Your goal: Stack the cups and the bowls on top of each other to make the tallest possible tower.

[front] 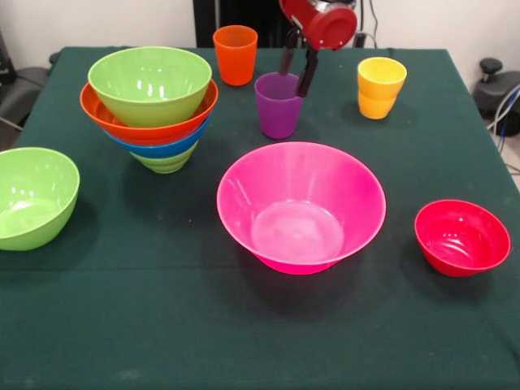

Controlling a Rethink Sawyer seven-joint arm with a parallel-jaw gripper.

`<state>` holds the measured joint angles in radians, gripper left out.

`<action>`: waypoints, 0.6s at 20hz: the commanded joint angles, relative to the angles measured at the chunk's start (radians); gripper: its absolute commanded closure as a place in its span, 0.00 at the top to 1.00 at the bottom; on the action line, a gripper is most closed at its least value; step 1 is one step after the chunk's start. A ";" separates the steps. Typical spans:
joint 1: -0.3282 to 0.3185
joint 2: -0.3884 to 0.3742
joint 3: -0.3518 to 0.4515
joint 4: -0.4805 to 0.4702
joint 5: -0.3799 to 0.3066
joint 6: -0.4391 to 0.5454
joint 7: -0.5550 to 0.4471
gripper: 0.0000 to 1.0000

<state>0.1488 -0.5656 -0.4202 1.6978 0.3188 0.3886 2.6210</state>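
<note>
Currently: cup pickup, purple cup (278,106).
Gripper (296,75) spread astride its far rim, not pinching; next: close, lift, carry to bowl stack (151,110).

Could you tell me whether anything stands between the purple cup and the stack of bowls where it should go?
Nothing visible does. The purple cup, with the tool at its rim, stands apart from the stack of bowls, and only bare table lies between them.
</note>
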 commanded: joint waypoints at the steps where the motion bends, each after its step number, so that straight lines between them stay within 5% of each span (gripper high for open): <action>1: -0.014 0.080 0.114 -0.019 -0.008 0.007 0.077 1.00; 12: -0.042 0.113 0.135 -0.019 -0.027 -0.057 0.045 1.00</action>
<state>0.1317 -0.5032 -0.4181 1.6967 0.3188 0.3843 2.6210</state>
